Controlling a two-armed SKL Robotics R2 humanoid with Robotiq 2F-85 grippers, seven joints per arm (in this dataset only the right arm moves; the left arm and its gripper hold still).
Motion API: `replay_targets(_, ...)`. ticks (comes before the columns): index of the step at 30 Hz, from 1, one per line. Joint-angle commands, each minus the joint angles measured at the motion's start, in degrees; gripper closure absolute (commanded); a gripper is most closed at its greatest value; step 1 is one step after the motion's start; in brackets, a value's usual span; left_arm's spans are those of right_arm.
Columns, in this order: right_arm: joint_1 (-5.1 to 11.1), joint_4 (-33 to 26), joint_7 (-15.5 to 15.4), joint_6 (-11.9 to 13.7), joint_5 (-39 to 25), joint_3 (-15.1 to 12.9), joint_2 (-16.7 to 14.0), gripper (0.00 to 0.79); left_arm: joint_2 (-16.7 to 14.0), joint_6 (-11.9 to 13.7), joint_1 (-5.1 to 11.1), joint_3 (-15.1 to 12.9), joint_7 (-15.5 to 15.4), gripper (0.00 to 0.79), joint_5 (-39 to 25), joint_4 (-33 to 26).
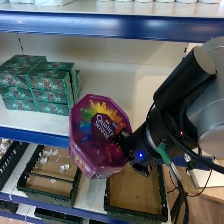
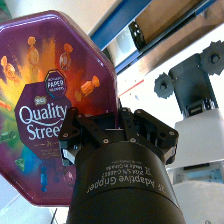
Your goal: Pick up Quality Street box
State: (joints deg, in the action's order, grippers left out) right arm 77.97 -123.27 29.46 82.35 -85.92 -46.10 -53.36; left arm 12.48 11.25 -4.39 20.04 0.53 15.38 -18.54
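The Quality Street box (image 1: 97, 135) is held tilted in the air, clear of the shelf (image 1: 30, 122), grasped at its edge by the right claw (image 1: 121, 140). Stacked green boxes (image 1: 40, 85) are seen further left on the shelf.

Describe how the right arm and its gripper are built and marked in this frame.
The right arm has glossy black segments and a large grey rounded joint cover, with black cables and one green cable looping below it. A small blue light glows near the wrist. The right gripper has a black cylindrical body printed with white "Adaptive Gripper" lettering and black, bolted finger linkages.
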Motion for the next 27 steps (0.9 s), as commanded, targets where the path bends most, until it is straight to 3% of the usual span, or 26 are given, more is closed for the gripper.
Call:
replay_targets(1,0.61,-0.04,-1.33,-0.44,-1.6,-0.25,-0.24,0.785,0.0,0.0,0.0,0.0,0.0,0.785,0.0,0.0)
replay_targets(5,0.92,-0.04,-5.12,-0.69,-3.61,-0.62,-0.53,0.785,0.0,0.0,0.0,0.0,0.0,0.785,0.0,0.0)
replay_targets(13,1.5,-0.04,-7.78,-0.98,-5.47,-1.66,-1.24,0.785,0.0,0.0,0.0,0.0,0.0,0.785,0.0,0.0)
replay_targets(16,1.93,-0.12,-10.68,-1.24,-6.33,-2.55,-1.62,0.785,0.0,0.0,0.0,0.0,0.0,0.785,0.0,0.0)
replay_targets(27,6.95,-0.22,-13.68,-2.83,-7.85,-10.14,-3.99,0.785,0.0,0.0,0.0,0.0,0.0,0.785,0.0,0.0)
